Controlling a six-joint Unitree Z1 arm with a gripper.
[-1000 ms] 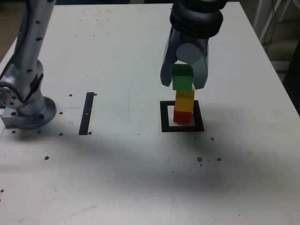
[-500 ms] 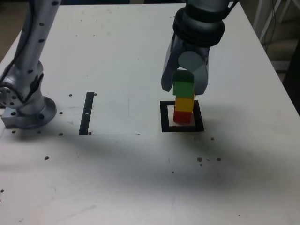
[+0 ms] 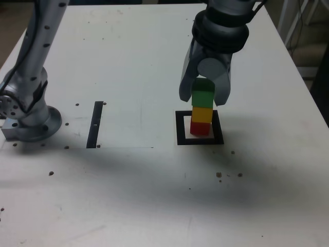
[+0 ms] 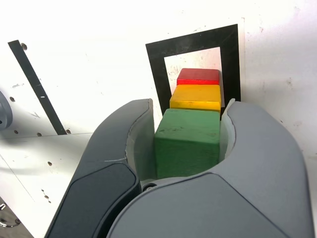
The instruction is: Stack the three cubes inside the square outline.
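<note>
In the exterior view, the arm's base (image 3: 28, 121) stands at the left, with a black strip (image 3: 95, 124) beside it on the table (image 3: 128, 195). Right of the strip, inside the square outline (image 3: 199, 128), the red cube (image 3: 200, 127) carries the yellow cube (image 3: 202, 113). The green cube (image 3: 202, 94) rests on the yellow, with the gripper (image 3: 204, 95) closed on its sides.

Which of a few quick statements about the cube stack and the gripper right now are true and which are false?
1. The red cube sits at the bottom of the stack. True.
2. The gripper hangs open with nothing between its jaws. False: it is shut on the green cube.
3. The yellow cube is between red and green. True.
4. The stack stands on the narrow black strip. False: it stands inside the square outline.
5. The green cube lies alone on the table. False: it is above the yellow cube.
</note>
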